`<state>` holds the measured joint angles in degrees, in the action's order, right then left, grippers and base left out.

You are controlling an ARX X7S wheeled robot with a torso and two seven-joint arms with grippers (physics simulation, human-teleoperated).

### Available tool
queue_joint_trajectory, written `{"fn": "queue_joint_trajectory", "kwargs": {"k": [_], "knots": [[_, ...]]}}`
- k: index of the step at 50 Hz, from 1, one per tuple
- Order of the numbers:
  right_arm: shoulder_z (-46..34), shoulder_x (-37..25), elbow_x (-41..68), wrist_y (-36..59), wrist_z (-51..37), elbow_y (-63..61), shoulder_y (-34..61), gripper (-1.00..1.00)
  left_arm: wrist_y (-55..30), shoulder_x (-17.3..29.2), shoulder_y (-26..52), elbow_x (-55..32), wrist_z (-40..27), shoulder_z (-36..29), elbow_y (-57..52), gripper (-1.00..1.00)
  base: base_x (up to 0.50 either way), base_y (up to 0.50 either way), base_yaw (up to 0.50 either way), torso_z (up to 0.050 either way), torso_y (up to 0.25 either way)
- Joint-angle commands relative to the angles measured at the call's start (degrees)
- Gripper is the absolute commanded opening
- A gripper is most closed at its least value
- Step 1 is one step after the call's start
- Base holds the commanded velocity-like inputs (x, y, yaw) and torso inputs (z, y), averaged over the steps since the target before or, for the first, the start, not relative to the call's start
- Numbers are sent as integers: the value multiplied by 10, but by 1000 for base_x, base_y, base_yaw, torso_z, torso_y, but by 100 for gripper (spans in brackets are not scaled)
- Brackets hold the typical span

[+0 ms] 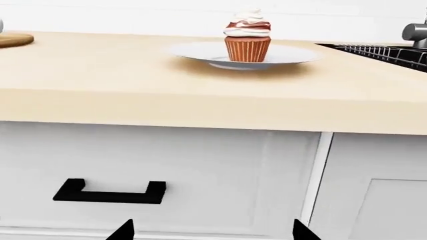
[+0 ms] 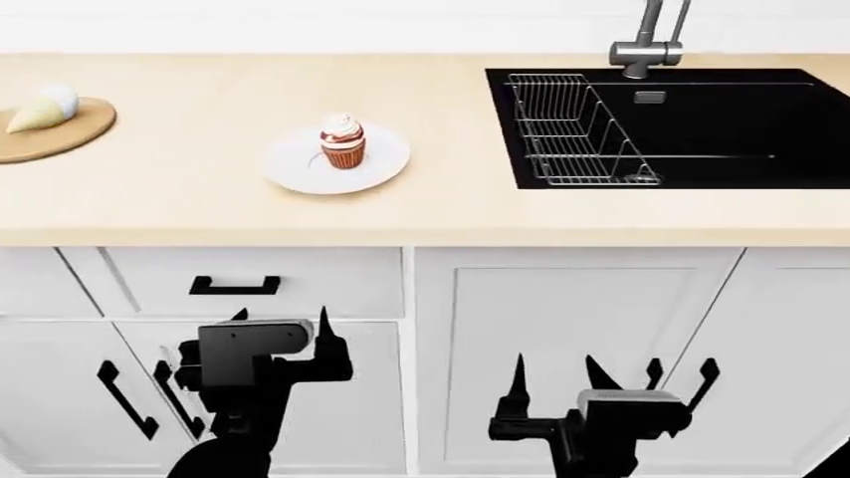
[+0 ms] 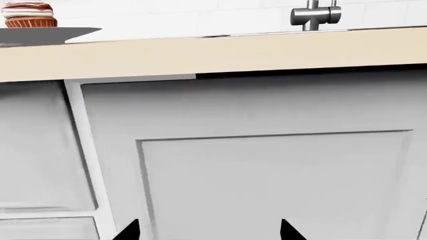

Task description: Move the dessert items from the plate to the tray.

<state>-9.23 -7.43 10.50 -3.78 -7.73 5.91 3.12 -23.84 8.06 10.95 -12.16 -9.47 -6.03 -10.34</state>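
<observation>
A red-brown-wrapped cupcake (image 2: 342, 142) (image 1: 247, 37) (image 3: 28, 15) with swirled white frosting stands upright on a white plate (image 2: 299, 171) (image 1: 200, 50) on the counter. A pale ice-cream cone (image 2: 40, 112) lies on a round tan wooden disc (image 2: 74, 134) at the counter's far left. The tray is in view. My left gripper (image 2: 282, 317) (image 1: 212, 230) hangs open below the counter, in front of the drawer, holding nothing. My right gripper (image 2: 555, 366) (image 3: 208, 230) is open and holds nothing, low in front of a cabinet door.
A black sink (image 2: 718, 124) with a wire dish rack (image 2: 571, 129) and a faucet (image 2: 648, 40) lies to the right of the plate. White cabinet fronts with black handles (image 2: 234, 286) face both grippers below the counter edge (image 2: 425, 234).
</observation>
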Motion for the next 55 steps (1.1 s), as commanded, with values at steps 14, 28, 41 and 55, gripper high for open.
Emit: {"fn": "queue_joint_trajectory", "kwargs": {"k": [14, 28, 41, 55], "knots": [[-9, -10, 12, -10, -7, -4, -8, 100, 4, 5, 12, -7, -8, -12, 14, 100, 0, 500, 0, 0, 0], [-15, -14, 13, -11, -13, -4, -8, 100, 4, 13, 0, -16, -14, -12, 1, 100, 0, 500, 0, 0, 0], [-20, -18, 17, -14, -16, -3, -8, 100, 8, 16, 1, -18, -18, -17, 3, 100, 7, 500, 0, 0, 0], [-23, -20, 26, -16, -17, 2, -1, 100, 11, 20, -2, -20, -24, -22, 1, 100, 147, 500, 0, 0, 0]]}}
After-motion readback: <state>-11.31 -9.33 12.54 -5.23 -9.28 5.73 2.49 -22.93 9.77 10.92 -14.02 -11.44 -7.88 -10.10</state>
